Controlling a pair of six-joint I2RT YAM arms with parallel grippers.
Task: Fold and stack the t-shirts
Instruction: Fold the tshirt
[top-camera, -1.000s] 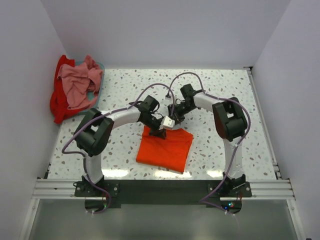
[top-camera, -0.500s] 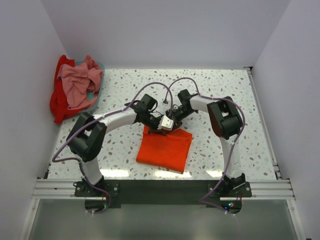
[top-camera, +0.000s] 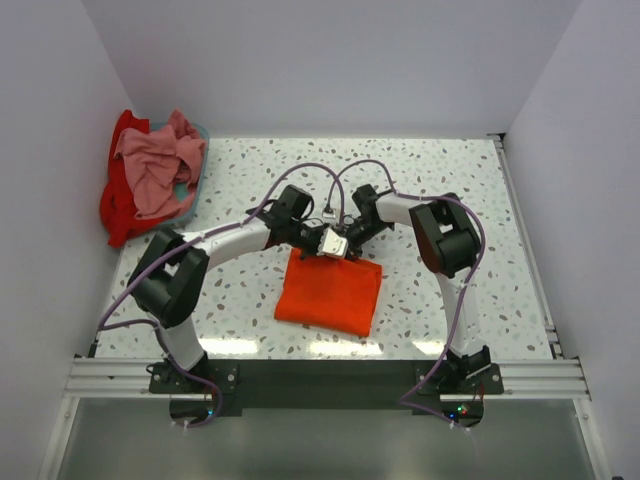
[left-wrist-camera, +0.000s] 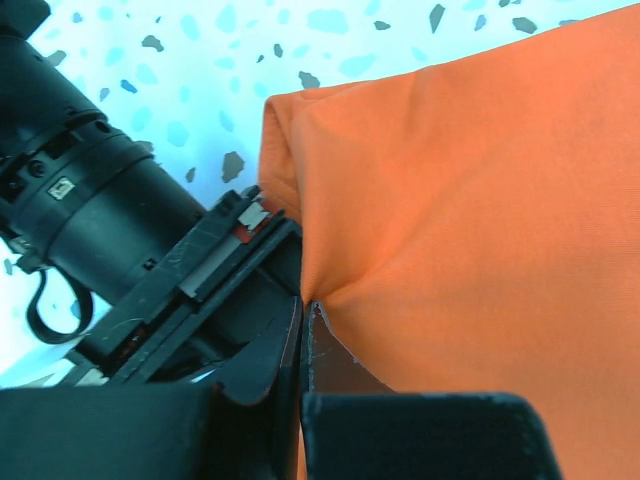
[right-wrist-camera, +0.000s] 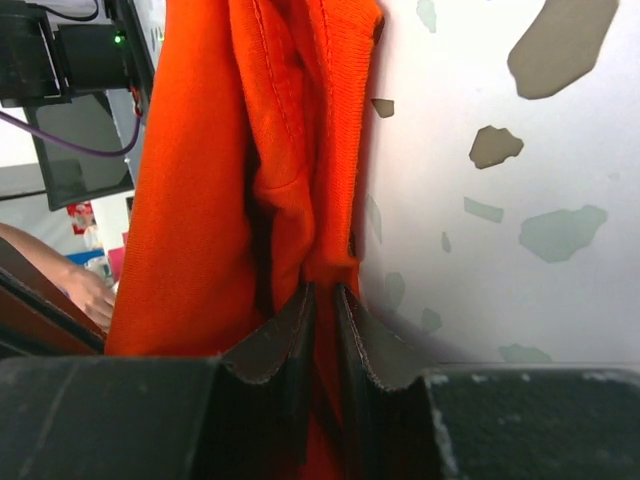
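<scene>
Crept up-frame and down-frame respectively, we note, left gripper (left-wrist-camera: 307, 315) and right gripper (right-wrist-camera: 322, 295) each pinch the top edge of the orange shirt (top-camera: 330, 295) at frame centre, likely to tug it smooth.

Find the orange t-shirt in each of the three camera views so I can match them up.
Top external: orange t-shirt lies folded mid-picture on the speckled table.
Left wrist: it fills the right side, its edge pinched at bottom centre.
Right wrist: it runs down the left half, into the fingers.
Shared landmark: the speckled table, in all three.
</scene>
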